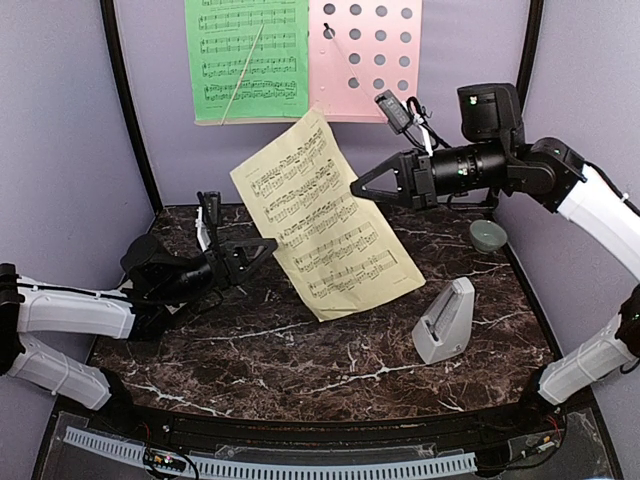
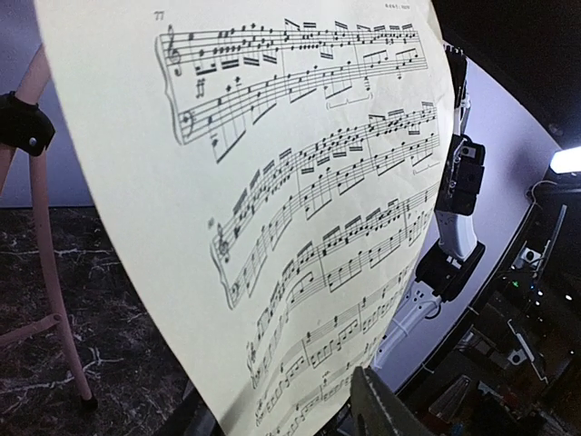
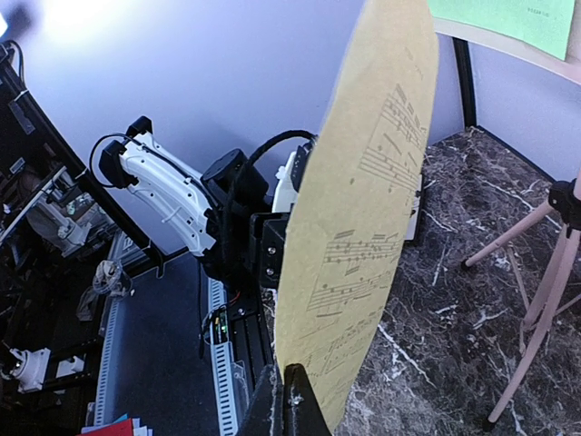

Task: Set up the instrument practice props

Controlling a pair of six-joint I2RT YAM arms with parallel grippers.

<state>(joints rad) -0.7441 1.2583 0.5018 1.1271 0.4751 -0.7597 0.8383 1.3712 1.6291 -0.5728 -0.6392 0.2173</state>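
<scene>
Paper: pale yellow music sheet [image 1: 325, 225] hangs tilted above the desk [image 1: 300, 370], spanning the gap between the 2 sets of jaws. Right jaws are clenched on its upper right edge, fingers [image 3: 286, 409] pinched flat on the paper. Left jaws sit at its lower left edge; open, not grasping it. Above and behind both jaws, the green music sheet [image 1: 245, 60] lies against the left half of the pink music stand [image 1: 365, 60]. Below the right jaws, the grey metronome [image 1: 445, 322] stands upright on the desk. A pale green bowl [image 1: 487, 235] rests under the right arm [image 1: 470, 165].
</scene>
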